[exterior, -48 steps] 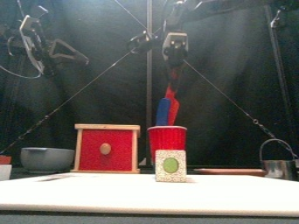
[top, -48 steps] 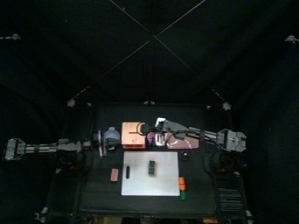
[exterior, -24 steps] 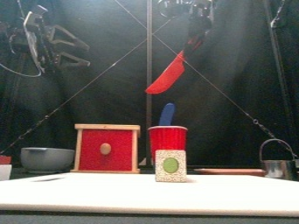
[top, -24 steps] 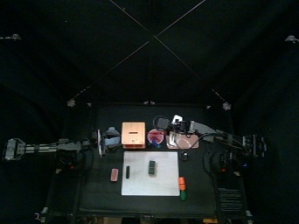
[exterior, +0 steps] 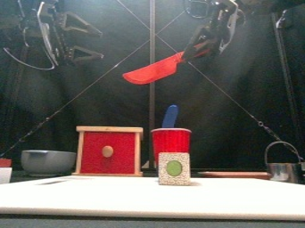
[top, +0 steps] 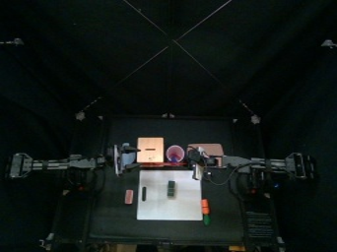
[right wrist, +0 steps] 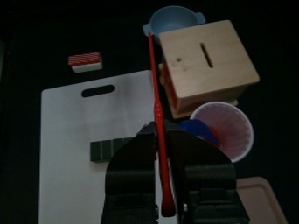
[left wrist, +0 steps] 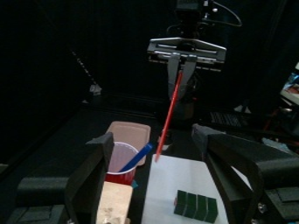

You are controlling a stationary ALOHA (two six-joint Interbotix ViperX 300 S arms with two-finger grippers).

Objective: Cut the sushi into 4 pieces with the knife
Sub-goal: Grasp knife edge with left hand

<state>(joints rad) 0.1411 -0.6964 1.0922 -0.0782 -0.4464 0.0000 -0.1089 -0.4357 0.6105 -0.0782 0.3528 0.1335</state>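
Right gripper point(right wrist: 162, 147) is clamped on the red knife point(exterior: 155, 69), held high in the air, blade tilted down toward the left, above the red cup point(exterior: 170, 141). Blue knife point(exterior: 170, 116) stands in that cup. Sushi roll point(top: 171, 183) sits whole on the white cutting board point(top: 158, 204) on the worktop point(top: 105, 212), in front of the cup. Left gripper point(left wrist: 155, 138) is raised at the left, jaws spread wide, empty. Wooden box point(exterior: 109, 151) is just left of the cup.
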